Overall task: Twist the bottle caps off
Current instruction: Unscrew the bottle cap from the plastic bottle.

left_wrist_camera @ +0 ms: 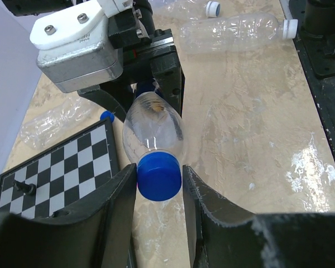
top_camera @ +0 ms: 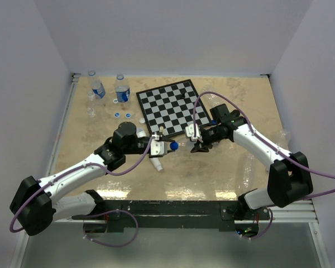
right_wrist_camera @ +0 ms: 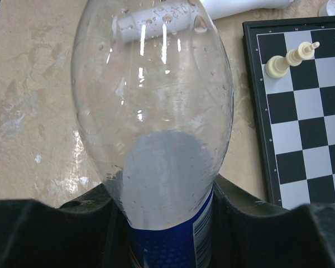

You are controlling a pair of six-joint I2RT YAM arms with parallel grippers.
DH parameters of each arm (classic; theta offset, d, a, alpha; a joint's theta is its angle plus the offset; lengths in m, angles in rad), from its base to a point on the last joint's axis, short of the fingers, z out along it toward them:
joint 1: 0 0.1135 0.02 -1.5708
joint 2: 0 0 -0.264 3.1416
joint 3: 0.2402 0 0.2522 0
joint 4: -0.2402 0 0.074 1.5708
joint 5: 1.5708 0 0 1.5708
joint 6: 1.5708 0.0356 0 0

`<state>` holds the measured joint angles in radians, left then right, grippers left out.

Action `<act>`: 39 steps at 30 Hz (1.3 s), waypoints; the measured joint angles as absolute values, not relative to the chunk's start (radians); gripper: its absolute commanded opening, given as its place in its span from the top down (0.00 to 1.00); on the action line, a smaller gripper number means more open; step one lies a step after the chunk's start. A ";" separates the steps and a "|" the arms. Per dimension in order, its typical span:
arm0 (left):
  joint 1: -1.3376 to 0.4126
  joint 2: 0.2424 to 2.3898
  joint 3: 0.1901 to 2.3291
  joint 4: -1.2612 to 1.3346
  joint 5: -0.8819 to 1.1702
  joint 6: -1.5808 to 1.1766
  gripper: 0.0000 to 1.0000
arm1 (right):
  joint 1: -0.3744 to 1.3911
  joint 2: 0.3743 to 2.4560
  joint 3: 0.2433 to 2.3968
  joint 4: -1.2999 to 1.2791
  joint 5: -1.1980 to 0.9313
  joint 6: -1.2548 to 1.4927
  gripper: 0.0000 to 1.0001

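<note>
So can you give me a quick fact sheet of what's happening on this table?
left hand: closing around the blue cap
right hand: gripping the clear bottle by its body
bottle position: held sideways by the right hand
cap: on the bottle
nearby: chessboard; upright bottles at the far left

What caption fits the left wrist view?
Left gripper is closing on the blue cap of a clear bottle that the right gripper holds by its body; chessboard at left.
</note>
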<state>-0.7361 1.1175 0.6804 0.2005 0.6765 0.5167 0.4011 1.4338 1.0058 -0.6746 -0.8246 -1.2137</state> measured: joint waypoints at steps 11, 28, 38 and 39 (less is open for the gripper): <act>-0.740 1.137 0.680 0.192 0.669 0.517 0.58 | 0.404 1.434 1.006 -0.681 -0.825 -1.215 0.96; -0.747 1.140 0.775 0.070 0.509 0.123 1.00 | 0.404 1.434 1.007 -0.668 -0.835 -1.206 0.96; -0.737 1.150 0.913 -0.181 0.304 -0.751 1.00 | 0.412 1.438 1.021 -0.635 -0.863 -1.192 0.96; -0.736 1.153 0.913 -0.185 0.299 -0.783 1.00 | 0.412 1.440 1.021 -0.635 -0.862 -1.192 0.96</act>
<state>-0.7361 1.1526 0.9131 -0.1848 0.2985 -0.7830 0.4122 1.4403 1.0214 -0.6346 -0.8619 -1.1919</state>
